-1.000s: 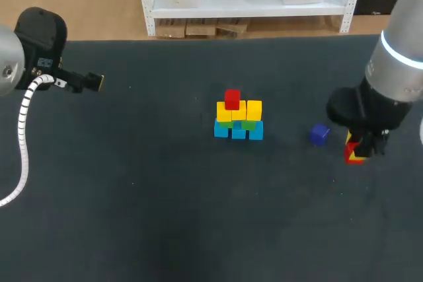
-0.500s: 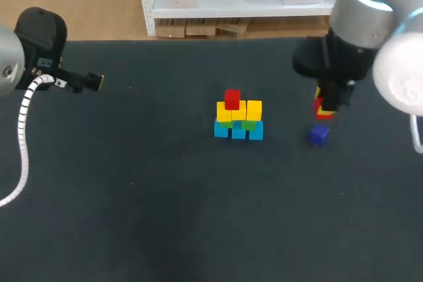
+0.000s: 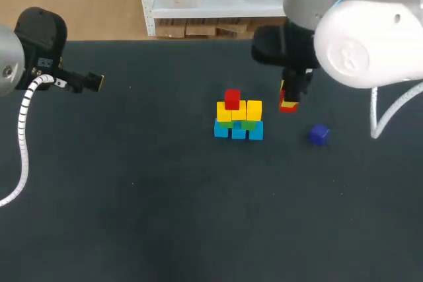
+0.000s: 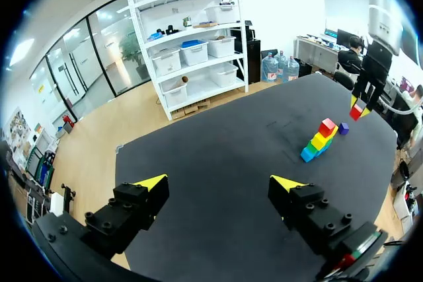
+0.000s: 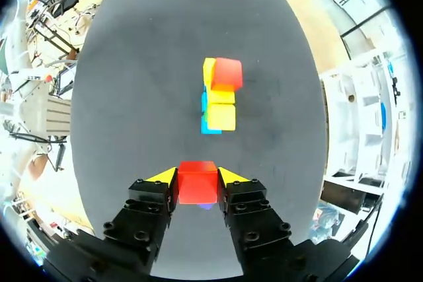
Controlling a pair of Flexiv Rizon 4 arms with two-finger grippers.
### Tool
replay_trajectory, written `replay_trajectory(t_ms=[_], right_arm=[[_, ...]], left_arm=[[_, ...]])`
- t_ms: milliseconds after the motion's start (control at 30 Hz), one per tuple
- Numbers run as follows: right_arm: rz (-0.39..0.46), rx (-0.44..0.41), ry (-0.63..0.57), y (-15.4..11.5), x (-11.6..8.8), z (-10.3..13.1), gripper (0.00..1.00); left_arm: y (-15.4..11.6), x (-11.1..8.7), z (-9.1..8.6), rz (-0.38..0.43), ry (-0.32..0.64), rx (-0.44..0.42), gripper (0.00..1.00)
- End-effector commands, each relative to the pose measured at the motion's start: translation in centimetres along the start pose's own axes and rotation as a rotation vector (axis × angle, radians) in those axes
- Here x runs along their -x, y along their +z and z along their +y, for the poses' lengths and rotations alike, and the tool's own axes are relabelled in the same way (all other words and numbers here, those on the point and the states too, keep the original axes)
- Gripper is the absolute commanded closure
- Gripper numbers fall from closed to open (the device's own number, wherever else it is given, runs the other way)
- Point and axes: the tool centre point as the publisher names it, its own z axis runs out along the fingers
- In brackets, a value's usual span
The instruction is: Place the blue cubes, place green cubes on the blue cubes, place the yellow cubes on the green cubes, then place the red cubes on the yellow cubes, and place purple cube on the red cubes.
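Swinging in from the table's right, the right gripper is pinching a red cube just beside the stack. Red layer is being built; next it is needing alignment over the bare yellow cubes. Left gripper is idling, spread.

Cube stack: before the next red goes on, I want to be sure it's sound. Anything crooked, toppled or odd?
Nothing stands out. The stack stands upright, one red cube on top. The purple cube lies apart on the table; the right tool holds a second red cube.
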Motion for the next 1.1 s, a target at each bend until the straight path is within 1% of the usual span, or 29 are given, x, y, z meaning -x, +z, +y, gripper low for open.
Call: replay_trajectory(t_ms=[33,200,433,533,567,600,700,933,1100], right_arm=[[0.011,0.005,-0.014,0.1,0.9,0.2,1.00],[0.029,-0.004,-0.022,0.3,1.9,-0.1,1.00],[0.049,-0.005,-0.042,1.0,3.9,-0.7,1.00],[0.048,-0.001,-0.045,1.1,4.5,-1.1,1.00],[0.039,0.013,-0.052,1.2,4.7,-1.4,1.00],[0.039,0.024,-0.051,1.2,4.9,-1.6,1.00],[0.050,0.010,-0.051,1.5,5.1,-2.0,1.00],[0.054,0.013,-0.047,1.9,5.9,-2.5,1.00],[0.050,0.028,-0.051,2.0,6.0,-2.3,1.00]], left_arm=[[0.0,0.0,0.1,-0.001,0.001,-0.005,0.00],[0.0,0.0,0.1,-0.001,0.001,-0.005,0.00],[0.0,0.0,0.1,-0.001,0.001,-0.005,0.00],[0.0,0.0,0.1,-0.001,0.001,-0.005,0.00],[0.0,0.0,0.1,-0.001,0.001,-0.005,0.00],[0.0,0.0,0.1,-0.001,0.001,-0.005,0.00],[0.0,0.0,0.1,-0.001,0.001,-0.005,0.00],[0.0,0.0,0.1,-0.001,0.001,-0.005,0.00],[0.0,0.0,0.1,-0.001,0.001,-0.005,0.00]])
